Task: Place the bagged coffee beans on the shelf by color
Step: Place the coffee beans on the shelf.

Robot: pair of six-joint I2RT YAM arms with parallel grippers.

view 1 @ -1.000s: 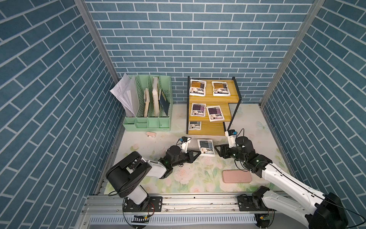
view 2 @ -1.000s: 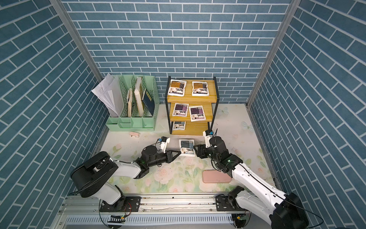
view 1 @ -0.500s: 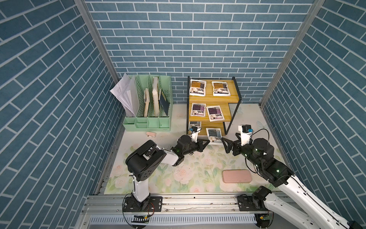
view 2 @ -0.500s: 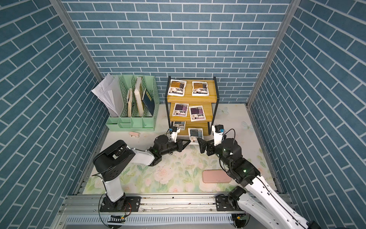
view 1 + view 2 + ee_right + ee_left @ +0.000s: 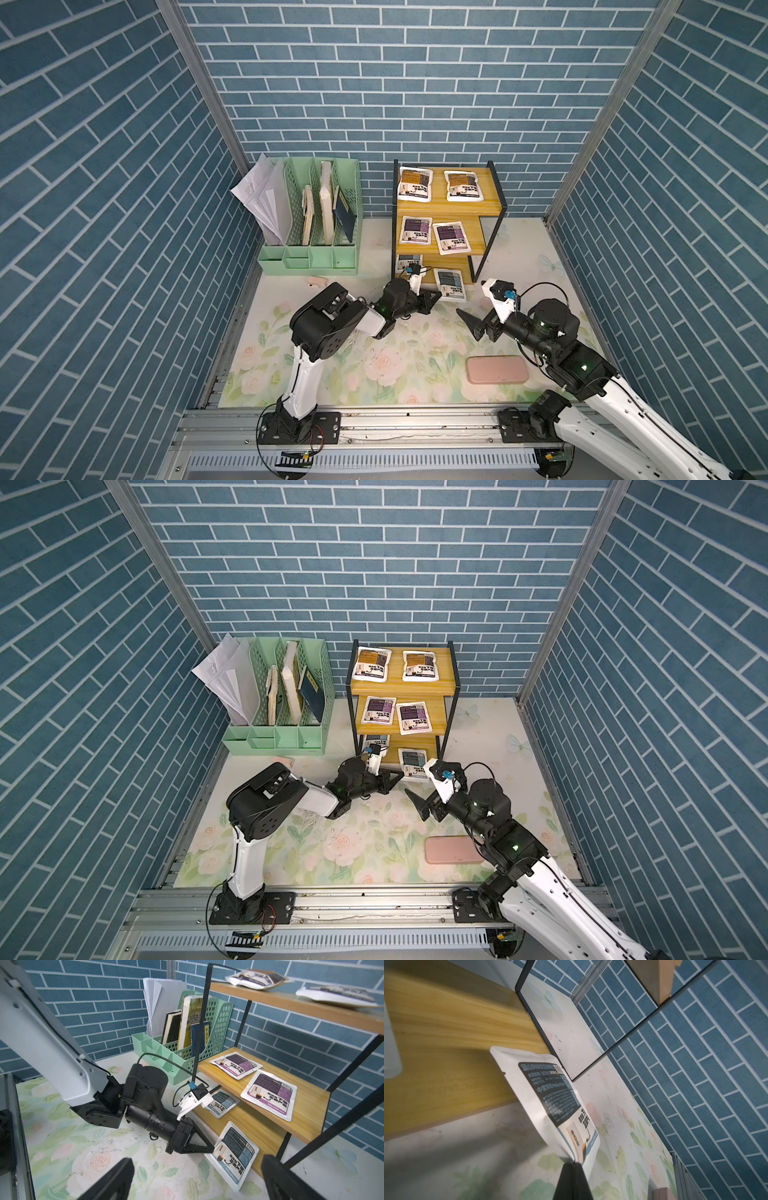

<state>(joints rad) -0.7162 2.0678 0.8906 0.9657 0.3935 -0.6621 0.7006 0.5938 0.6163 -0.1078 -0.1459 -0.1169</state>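
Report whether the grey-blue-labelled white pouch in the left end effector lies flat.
Tipped: the grey-blue-labelled white pouch overhangs the front edge of the yellow bottom board, one corner pinched by the left end effector.

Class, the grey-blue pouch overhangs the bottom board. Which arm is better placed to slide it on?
Likely left: the left gripper holds the grey-blue pouch by a corner; the right gripper hangs open, apart.

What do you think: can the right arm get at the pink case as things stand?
Probably yes: the right gripper is open and empty, and the pink case lies uncovered close by.
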